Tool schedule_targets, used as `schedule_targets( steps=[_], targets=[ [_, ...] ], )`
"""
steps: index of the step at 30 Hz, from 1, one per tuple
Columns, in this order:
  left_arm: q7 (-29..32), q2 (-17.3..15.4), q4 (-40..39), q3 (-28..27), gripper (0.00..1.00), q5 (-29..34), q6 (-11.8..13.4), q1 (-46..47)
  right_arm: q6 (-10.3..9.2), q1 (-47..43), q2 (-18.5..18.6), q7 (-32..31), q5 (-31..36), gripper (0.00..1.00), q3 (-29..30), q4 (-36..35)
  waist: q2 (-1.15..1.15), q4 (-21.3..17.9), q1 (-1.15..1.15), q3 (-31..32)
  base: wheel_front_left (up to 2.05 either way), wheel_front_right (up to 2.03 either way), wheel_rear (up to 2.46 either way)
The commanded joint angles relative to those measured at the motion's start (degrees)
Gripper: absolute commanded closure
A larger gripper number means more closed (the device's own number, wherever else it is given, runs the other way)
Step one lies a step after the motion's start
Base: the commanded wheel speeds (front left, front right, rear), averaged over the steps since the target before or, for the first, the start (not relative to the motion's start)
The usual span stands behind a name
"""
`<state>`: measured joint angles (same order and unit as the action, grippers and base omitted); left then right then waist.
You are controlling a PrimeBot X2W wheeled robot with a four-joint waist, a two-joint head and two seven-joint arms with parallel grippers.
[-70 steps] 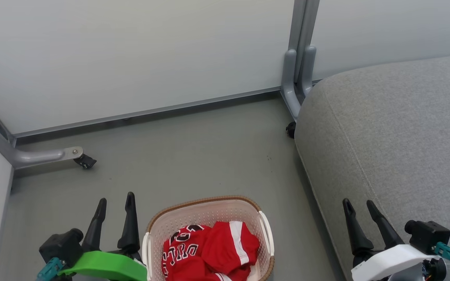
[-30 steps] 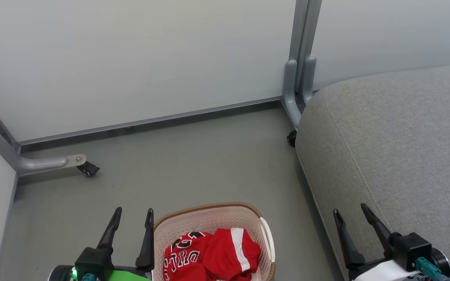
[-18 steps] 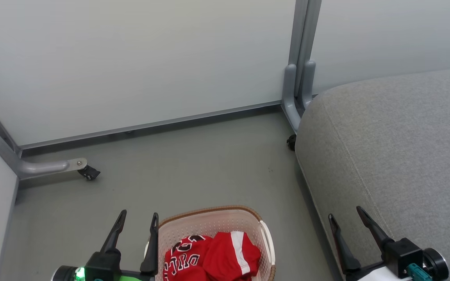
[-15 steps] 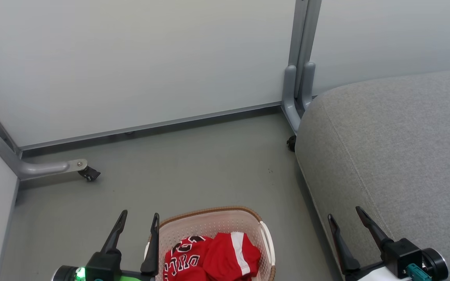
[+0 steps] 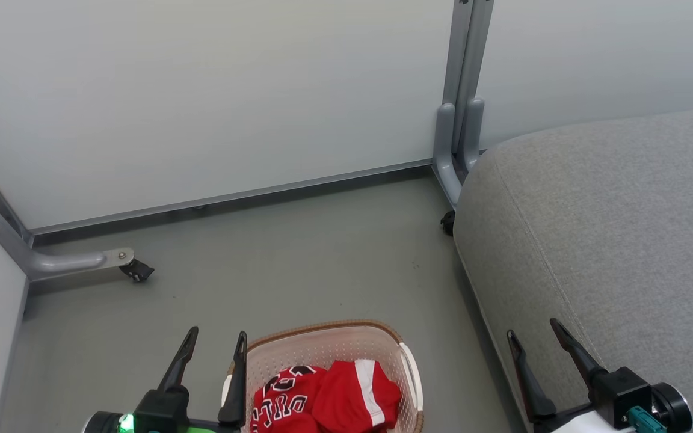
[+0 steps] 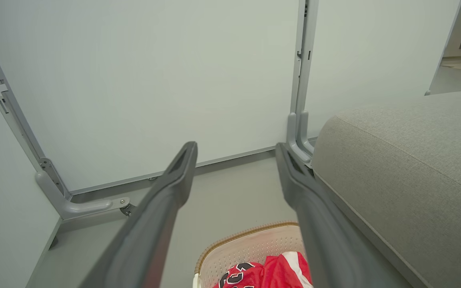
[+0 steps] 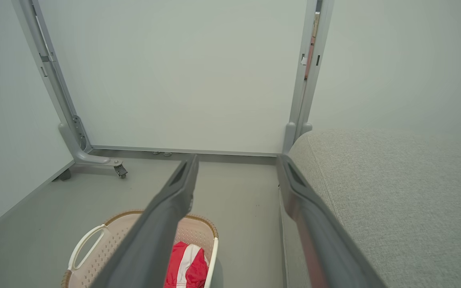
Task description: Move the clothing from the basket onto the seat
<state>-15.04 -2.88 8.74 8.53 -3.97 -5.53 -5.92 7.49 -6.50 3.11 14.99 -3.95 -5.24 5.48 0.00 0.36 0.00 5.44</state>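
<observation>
Two red pieces of clothing (image 5: 322, 400) lay bunched in the basket (image 5: 322, 332) on the floor (image 5: 298, 264) beside the seat (image 5: 611, 228), the left gripper (image 5: 217, 332) and right gripper (image 5: 532, 328) flanking it, fingers wide and empty, seemingly poised to reach in.

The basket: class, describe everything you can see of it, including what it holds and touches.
The basket is cream perforated plastic, a rounded rectangle with a brown woven-look rim and white side handles. It stands upright on the grey floor, left of the seat and apart from it, holding crumpled red clothing.
</observation>
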Motion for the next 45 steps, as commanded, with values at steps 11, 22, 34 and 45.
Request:
schedule_targets(
  steps=[11,22,34,45],
  targets=[
    [-0.1,0.0,2.6,0.4,0.0,-0.6,-0.3,-1.2,0.0,-0.7,0.1,0.3,-0.3,0.0,-0.1,-0.2,0.0,-1.0,0.0,-1.6,0.0,0.0,0.0],
    [-0.1,-0.7,8.8,2.5,0.0,2.1,-1.3,2.6,-0.01,2.3,0.4,0.3,-1.1,0.0,-0.7,-0.4,0.0,-3.2,0.0,-10.1,0.0,0.0,0.0],
    [-0.1,-6.9,23.5,15.9,0.0,9.3,-1.9,25.4,-0.01,13.5,1.4,0.3,-0.4,0.0,-1.8,-1.8,0.0,-3.7,0.0,-30.1,0.0,0.0,0.0],
    [-0.1,-10.3,45.0,35.7,0.0,11.9,-1.9,49.1,-0.01,22.8,1.6,0.3,-0.2,0.0,-2.4,-3.1,0.0,-6.1,0.0,-43.2,0.0,0.0,0.0]
  ],
)
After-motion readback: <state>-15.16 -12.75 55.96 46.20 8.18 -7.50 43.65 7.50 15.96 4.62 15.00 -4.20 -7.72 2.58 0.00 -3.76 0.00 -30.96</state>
